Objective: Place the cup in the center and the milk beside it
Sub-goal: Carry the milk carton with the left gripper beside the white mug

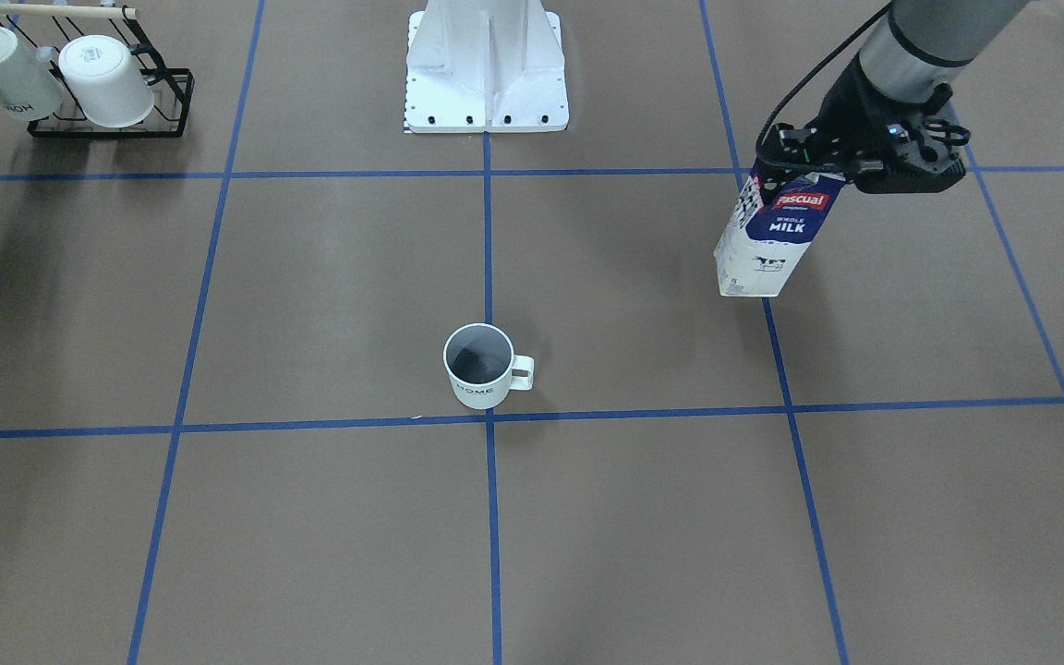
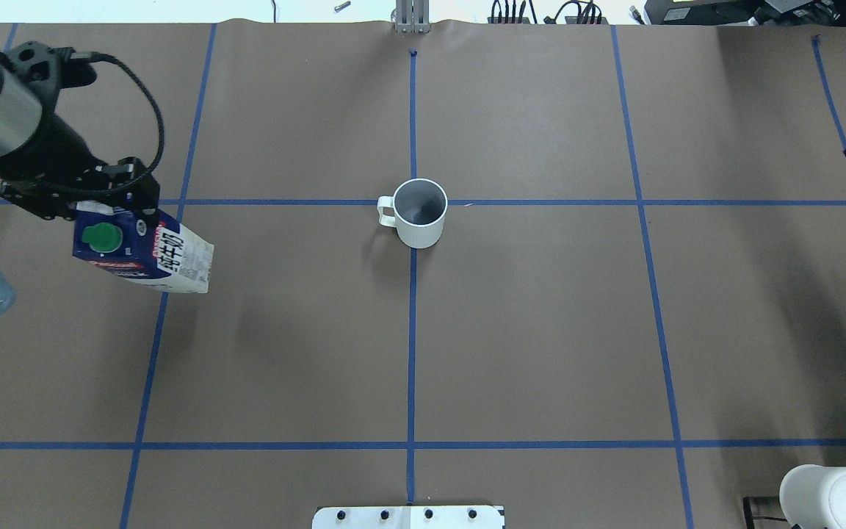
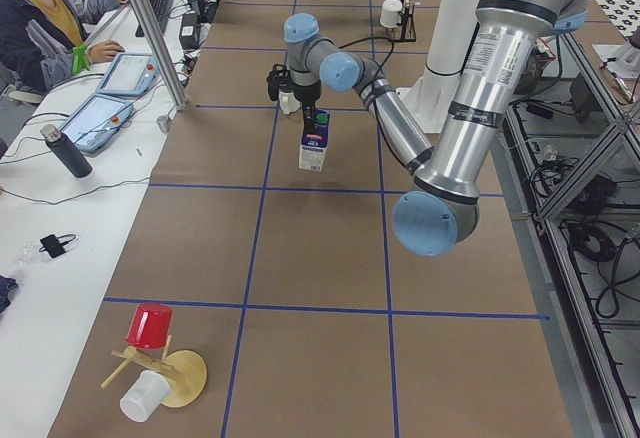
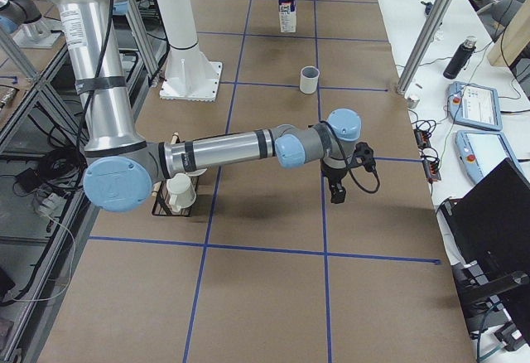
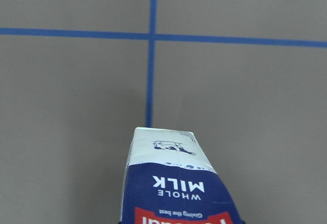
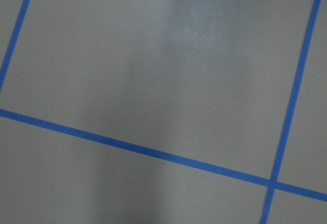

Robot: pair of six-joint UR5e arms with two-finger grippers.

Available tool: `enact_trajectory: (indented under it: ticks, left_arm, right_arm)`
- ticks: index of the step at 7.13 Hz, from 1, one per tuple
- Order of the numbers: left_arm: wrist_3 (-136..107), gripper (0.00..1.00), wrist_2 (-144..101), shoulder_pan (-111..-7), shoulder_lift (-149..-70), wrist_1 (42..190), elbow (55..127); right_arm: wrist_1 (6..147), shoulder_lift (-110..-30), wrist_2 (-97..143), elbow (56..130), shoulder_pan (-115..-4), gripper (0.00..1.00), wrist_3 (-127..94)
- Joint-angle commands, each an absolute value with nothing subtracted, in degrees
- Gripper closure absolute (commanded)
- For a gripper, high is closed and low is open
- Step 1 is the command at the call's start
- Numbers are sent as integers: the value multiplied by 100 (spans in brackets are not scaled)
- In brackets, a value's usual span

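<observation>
My left gripper (image 1: 829, 168) is shut on the top of the milk carton (image 1: 774, 235) and holds it tilted, clear of the brown surface, well to the robot's left of the middle. The carton's green cap shows from overhead (image 2: 103, 236); its bottom end shows in the left wrist view (image 5: 168, 173). The white HOME cup (image 1: 478, 365) stands upright and alone, right at the center tape crossing (image 1: 489, 417), also seen from overhead (image 2: 420, 213). My right gripper (image 4: 335, 191) hangs low over bare table far to the right; it is wide open.
A black wire rack with two white mugs (image 1: 79, 83) stands by the robot's right. The white robot base (image 1: 486, 65) is at the near edge. A wooden stand with a red cup (image 3: 150, 328) sits at the left end. An operator (image 3: 40, 18) sits alongside.
</observation>
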State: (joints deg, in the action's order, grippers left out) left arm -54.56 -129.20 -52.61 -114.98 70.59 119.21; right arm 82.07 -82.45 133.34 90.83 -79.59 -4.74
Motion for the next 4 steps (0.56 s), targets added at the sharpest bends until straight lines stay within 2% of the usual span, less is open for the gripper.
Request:
enact_trajectory:
  ticks: [1,4]
  left_arm:
    - [-5976,66,-12902,-4940,-12783,6917,10798]
    - [-6020,66,-12902,-4852,-14006,7275,9287]
  right_arm:
    - [8148,-8744,13359,9105,-8270,0,17]
    - [8147,-8885,13394,9175,-8393,0,18]
